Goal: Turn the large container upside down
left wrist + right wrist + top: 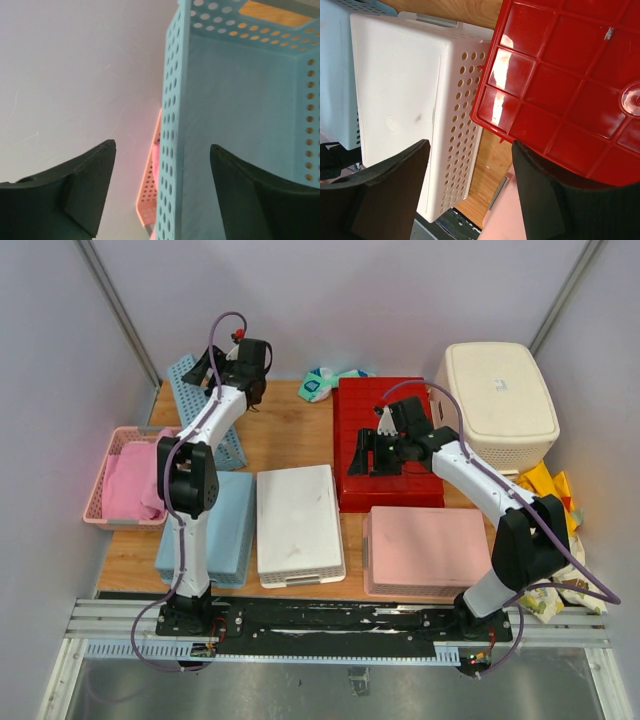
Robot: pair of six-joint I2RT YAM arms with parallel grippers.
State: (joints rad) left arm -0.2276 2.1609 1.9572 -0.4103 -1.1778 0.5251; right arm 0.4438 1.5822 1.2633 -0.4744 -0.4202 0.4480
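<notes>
At the far left corner of the surface (pixel 290 435), the large container (pixel 188 390), a pale blue plastic basket with perforated walls, stands tipped up on one long side. Its open mouth faces towards the middle of the surface. I take this to be the task's thing, since my left jaws (pixel 205 372) are right at it. They are open, and in the left wrist view the container's (pixel 240 115) upper side wall runs between the two fingers. I cannot tell whether either pad touches it. My right jaws (pixel 372 462) are also open and empty, hanging above the near left corner of a red bin (pixel 390 490) that lies bottom-up in the middle of the surface. I judge the blue container light, hollow and fairly stiff, though its thin holed walls may flex a little. The plastic looks smooth, so a pinch could slip. The best hold seems to be on the rim or the top of the side wall, which gives leverage to tip it the rest of the way over. In the top view my left arm covers the container's middle, so how its lower edge meets the surface is hidden. The left wrist view crops the container on three sides. Only a sliver of a pink basket (pixel 95 495) shows past its wall.
</notes>
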